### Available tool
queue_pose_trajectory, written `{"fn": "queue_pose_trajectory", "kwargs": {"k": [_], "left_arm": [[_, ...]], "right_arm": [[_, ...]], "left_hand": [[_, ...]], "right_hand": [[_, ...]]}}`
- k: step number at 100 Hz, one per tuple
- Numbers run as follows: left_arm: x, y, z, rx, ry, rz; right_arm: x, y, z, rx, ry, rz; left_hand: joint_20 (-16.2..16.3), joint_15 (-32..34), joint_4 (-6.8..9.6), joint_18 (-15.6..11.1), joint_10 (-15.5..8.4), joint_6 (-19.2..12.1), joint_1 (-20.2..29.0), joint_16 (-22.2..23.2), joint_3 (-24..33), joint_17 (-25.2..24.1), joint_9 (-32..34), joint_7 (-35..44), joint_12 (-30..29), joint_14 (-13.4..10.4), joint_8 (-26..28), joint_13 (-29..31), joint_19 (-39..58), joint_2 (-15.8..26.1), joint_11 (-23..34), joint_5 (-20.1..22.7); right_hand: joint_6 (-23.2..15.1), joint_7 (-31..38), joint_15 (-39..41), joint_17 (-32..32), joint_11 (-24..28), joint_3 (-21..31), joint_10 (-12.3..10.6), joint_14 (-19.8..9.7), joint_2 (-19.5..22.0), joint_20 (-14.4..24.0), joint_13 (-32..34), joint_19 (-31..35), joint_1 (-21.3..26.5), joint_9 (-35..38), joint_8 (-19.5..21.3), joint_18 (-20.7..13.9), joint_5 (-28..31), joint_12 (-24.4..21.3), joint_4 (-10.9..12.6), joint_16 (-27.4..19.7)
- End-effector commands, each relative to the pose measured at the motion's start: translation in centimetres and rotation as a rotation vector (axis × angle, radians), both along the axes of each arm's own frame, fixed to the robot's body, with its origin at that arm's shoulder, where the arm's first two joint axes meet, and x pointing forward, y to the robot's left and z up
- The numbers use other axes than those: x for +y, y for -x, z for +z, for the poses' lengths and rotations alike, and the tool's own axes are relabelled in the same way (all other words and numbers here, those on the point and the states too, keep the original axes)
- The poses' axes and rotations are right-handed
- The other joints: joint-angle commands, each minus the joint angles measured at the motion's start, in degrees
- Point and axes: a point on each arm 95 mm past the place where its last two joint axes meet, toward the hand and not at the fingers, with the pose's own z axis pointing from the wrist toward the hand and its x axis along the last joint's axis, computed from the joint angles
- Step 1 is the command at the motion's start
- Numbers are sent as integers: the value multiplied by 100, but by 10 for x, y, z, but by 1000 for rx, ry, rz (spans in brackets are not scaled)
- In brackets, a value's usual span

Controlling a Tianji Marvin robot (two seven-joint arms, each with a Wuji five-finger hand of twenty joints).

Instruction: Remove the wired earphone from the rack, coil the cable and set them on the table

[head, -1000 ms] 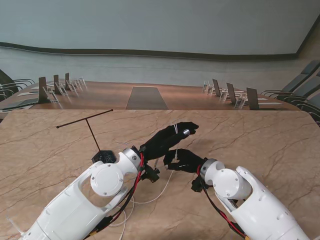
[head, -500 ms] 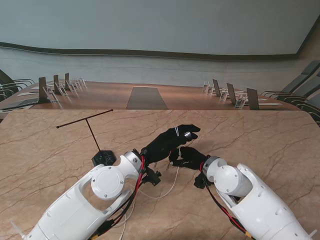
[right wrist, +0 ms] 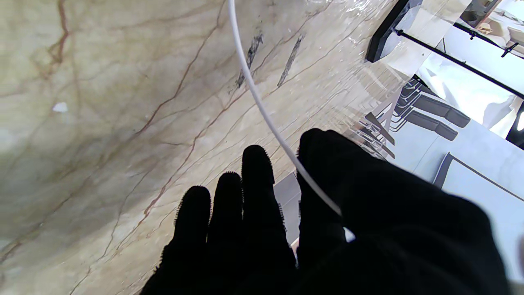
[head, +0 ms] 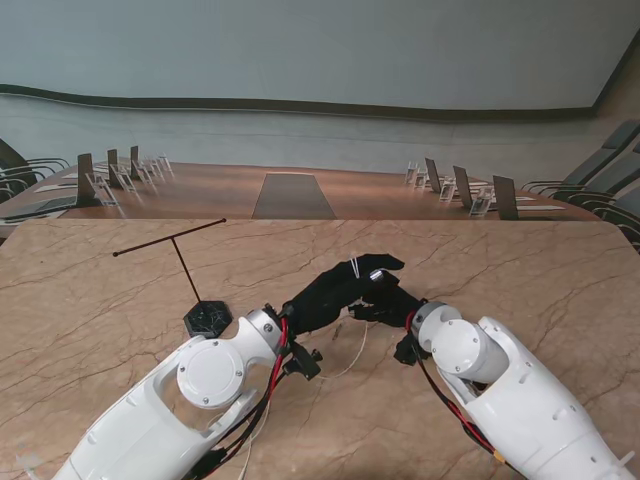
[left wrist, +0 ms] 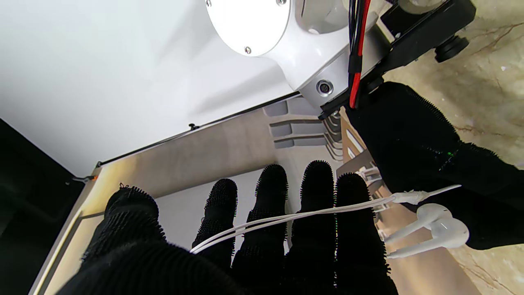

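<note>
Over the last second my right hand (head: 385, 299) has moved away from me and up against my left hand (head: 335, 285), until the two black gloves overlap above the table (head: 520, 270). The slack white cable (head: 352, 358) that sagged toward me has been drawn shorter, so I judge another turn of the coil is going on.

The wired earphone (left wrist: 438, 229) is off the rack (head: 190, 270), which stands bare to my left. My left hand has its fingers (left wrist: 315, 196) straight and together, with two cable strands lying across them, so it serves as the spool. The strands run crosswise to those fingers; the two earbuds hang at the little-finger edge, stems pointing back along the cable. My right hand pinches one strand (right wrist: 266, 114) between thumb and forefinger, and from there it trails toward the table.
</note>
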Motion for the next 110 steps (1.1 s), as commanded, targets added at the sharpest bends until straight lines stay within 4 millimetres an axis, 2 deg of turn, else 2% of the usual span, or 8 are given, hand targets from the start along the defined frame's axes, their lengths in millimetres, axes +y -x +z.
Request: {"fn": "queue_pose_trajectory", "kwargs": {"k": [1,34,45,61,66,79,110], "left_arm": [[-1,4,-1,7,6,-11],[3,7,-6,29,-12,-22],[5,8,-8,28,-24,-18],[6,7,-11,27,-37,-14],[6,8,-11,28,-39,-15],[7,8,-15,36,-54,-15],[14,6,-24,45,-106,0]], "right_arm": [[2,-3,7,-12,-2,1],[-3,-18,27,-74,-2,-6],[-6,-23,37,-107,-8,-7],[-10,-28,51,-151,-17,-1],[-10,-28,55,-163,-20,4],[-13,-28,65,-195,-23,16],[-18,-24,86,-276,-27,52]], "left_hand": [[135,113,-18,98,28,-228,107,77,5,103,135,131,73,99,59,163,236,-85,150,14],[218,171,-17,321,127,-179,62,92,-6,226,255,96,85,236,56,270,415,-60,209,64],[215,155,-15,380,374,-173,25,73,-17,177,300,91,102,304,58,242,401,-98,247,103],[182,94,-4,429,387,-178,-23,27,1,68,309,82,141,348,64,143,313,-82,326,133],[202,125,-7,515,425,-149,-30,36,3,85,384,93,181,413,73,186,351,-70,390,174],[281,201,-13,625,432,-115,-48,67,3,37,518,117,549,480,116,226,484,-40,691,255],[547,609,-24,844,439,162,-48,587,-4,-9,864,600,1469,619,461,539,959,5,1160,807]], "right_hand": [[-826,1041,107,-117,130,436,70,-159,238,-124,-103,218,413,-163,244,-330,118,88,494,73],[-850,1098,125,-104,129,357,40,-145,259,-128,-93,233,415,-213,146,-325,42,87,481,77],[-856,1102,139,-91,133,354,50,-132,247,-126,-74,244,419,-192,114,-316,42,87,492,83],[-857,1119,137,-92,123,349,46,-129,238,-129,-79,249,404,-184,90,-314,38,81,501,82],[-860,1124,137,-96,120,337,43,-132,241,-130,-82,249,388,-184,84,-316,36,80,502,82],[-861,1119,129,-105,103,320,41,-130,240,-135,-86,246,373,-188,58,-320,20,72,516,78],[-835,1135,114,-102,79,315,36,-128,229,-142,-89,246,362,-155,10,-319,48,61,548,70]]}}
